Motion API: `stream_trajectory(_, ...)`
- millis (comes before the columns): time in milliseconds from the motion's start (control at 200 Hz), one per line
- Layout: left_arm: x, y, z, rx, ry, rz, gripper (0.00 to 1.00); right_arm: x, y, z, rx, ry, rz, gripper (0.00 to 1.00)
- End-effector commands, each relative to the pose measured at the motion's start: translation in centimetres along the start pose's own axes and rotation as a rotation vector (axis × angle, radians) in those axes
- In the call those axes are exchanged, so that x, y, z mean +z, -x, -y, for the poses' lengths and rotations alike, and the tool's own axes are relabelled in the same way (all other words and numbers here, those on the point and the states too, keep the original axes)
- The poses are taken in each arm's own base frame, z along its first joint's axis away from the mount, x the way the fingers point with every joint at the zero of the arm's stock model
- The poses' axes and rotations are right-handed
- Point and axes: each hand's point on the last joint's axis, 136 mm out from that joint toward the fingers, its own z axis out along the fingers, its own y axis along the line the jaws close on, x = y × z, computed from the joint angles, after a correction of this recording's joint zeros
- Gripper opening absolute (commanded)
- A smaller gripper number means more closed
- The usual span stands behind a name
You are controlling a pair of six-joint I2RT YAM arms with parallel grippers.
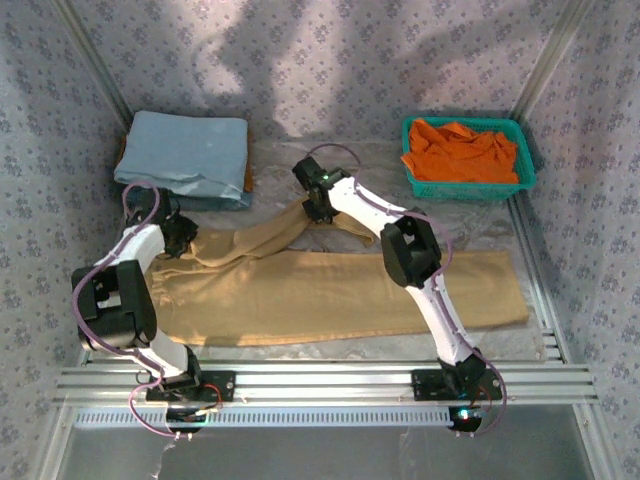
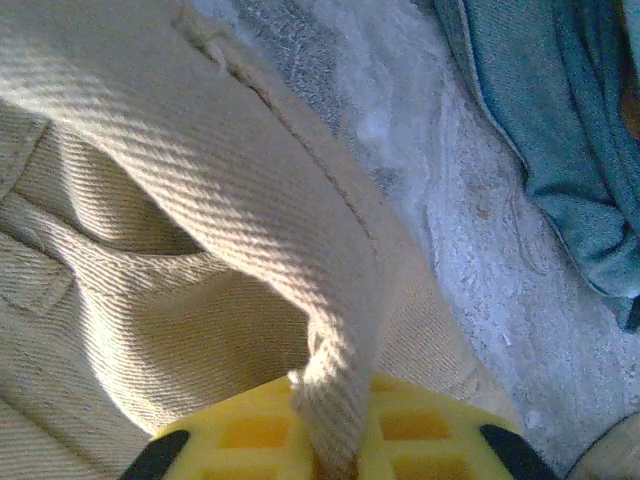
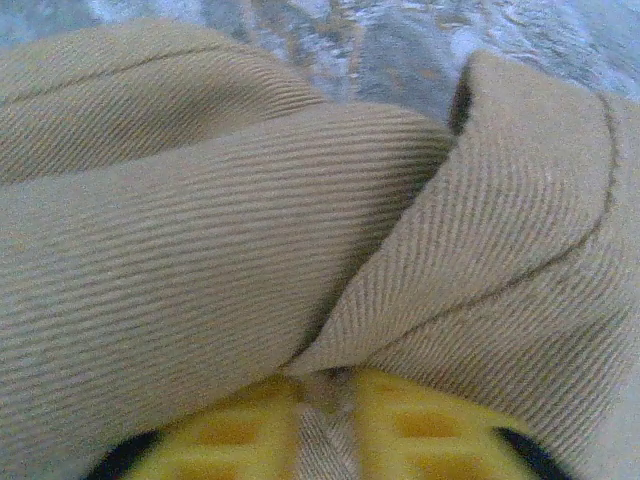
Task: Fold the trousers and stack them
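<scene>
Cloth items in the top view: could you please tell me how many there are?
4: tan trousers mid-table, folded light blue cloth far left, brown-orange cloth under it, orange garment in the green basket far right; others may hide underneath.

Tan trousers (image 1: pixel 300 295) on the table (image 1: pixel 485 225)

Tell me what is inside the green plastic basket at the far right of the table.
A crumpled bright orange garment lies in the green plastic basket. It covers the floor, so anything beneath cannot be seen.

Left end effector (image 1: pixel 178 236) clamped on trousers (image 1: pixel 330 290), right end effector (image 1: pixel 318 206) likewise, 2 arms reaching forward
</scene>
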Motion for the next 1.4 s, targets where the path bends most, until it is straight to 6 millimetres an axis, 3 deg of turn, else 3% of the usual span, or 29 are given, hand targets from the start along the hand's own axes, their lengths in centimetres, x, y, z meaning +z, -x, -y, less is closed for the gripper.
stream_trajectory(0,-0.8,1.1,1.3,0.013,-0.026,0.032,0.06,-0.8,0.7,1.3,0.025,-0.031,0.016,0.06)
stream_trajectory(35,-1.1,1.3,1.6,0.017,-0.032,0.037,0.02,-1.2,0.8,1.6,0.034,-0.037,0.025,0.0)
stream_trajectory(225,-3.1,2.1,2.8,0.026,-0.063,0.064,0.0,-4.8,1.5,2.8,0.087,-0.032,0.087,0.0)
stream_trajectory(480,-6.3,3.0,4.4,0.064,-0.105,0.088,0.0,-12.2,1.4,5.8,0.18,0.009,0.206,0.0)
stream_trajectory(695,-9.0,3.4,5.3,0.09,-0.133,0.11,0.0,-18.1,0.0,8.9,0.235,-0.044,0.305,0.0)
stream_trajectory(914,-11.2,4.0,5.3,0.081,-0.171,0.124,0.0,-23.8,-2.9,12.9,0.302,-0.117,0.385,0.0)
stream_trajectory(1034,-12.5,4.4,4.6,0.073,-0.181,0.144,0.0,-26.4,-5.7,16.6,0.389,-0.178,0.43,0.0)
stream_trajectory(1194,-14.0,4.8,3.6,0.046,-0.204,0.164,0.0,-28.3,-9.7,21.7,0.591,-0.154,0.461,0.0)
stream_trajectory(1394,-15.4,4.9,2.5,0.011,-0.242,0.185,0.0,-29.4,-14.3,23.1,0.719,-0.152,0.441,0.0)
